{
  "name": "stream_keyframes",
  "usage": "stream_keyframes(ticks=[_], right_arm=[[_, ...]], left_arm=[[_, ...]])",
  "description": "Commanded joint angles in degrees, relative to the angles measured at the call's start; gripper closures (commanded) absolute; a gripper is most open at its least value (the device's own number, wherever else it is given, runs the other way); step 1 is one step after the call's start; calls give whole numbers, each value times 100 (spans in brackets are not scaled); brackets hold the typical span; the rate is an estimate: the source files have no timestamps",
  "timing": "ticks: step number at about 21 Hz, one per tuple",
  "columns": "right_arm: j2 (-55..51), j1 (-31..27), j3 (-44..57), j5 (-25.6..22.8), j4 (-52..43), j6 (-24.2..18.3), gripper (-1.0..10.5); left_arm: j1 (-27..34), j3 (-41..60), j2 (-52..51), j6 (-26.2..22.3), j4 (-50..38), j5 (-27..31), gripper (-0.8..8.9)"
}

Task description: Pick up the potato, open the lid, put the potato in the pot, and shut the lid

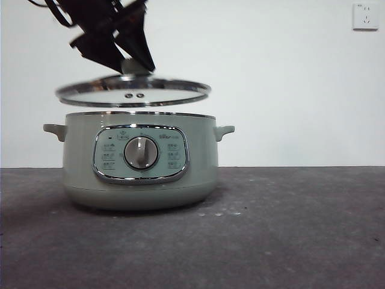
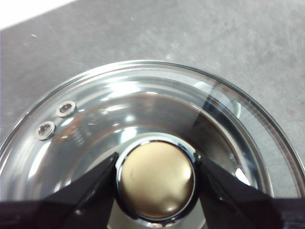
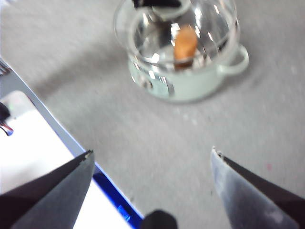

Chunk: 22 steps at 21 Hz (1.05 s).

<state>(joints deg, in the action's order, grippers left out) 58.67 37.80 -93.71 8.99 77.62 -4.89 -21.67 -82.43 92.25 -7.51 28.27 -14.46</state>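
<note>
The pale green pot point(image 1: 139, 159) stands on the dark table. Just above its rim hangs the glass lid point(image 1: 133, 92), slightly tilted, with my left gripper point(image 1: 133, 62) shut on its knob point(image 2: 156, 180). The lid's two small holes point(image 2: 55, 119) show in the left wrist view. Through the glass, the right wrist view shows the orange potato point(image 3: 185, 43) lying inside the pot point(image 3: 190, 81). My right gripper point(image 3: 151, 157) is open and holds nothing, well away from the pot over the table.
A white wall with a socket point(image 1: 366, 16) stands behind the table. In the right wrist view a white surface with a blue edge point(image 3: 110, 200) lies near the right gripper.
</note>
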Motion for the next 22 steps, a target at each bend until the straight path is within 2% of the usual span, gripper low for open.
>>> stream_keyframes(ticks=[1,5,14,22], right_arm=[[-280,7,391,-31,136,240,537],[-686,7,772,-177,136,369,537],[-1193,7,822,-177,136,621,537],[-1246,7,822,-173,136,638,537]], left_arm=[[-85,-101,72,-37,-352,-42,822],[-142,-98,227,-4,-378,234,822],[-142,-101,260,-2,-380,254,822],[-142,-98,273,-4,-396,256,822]])
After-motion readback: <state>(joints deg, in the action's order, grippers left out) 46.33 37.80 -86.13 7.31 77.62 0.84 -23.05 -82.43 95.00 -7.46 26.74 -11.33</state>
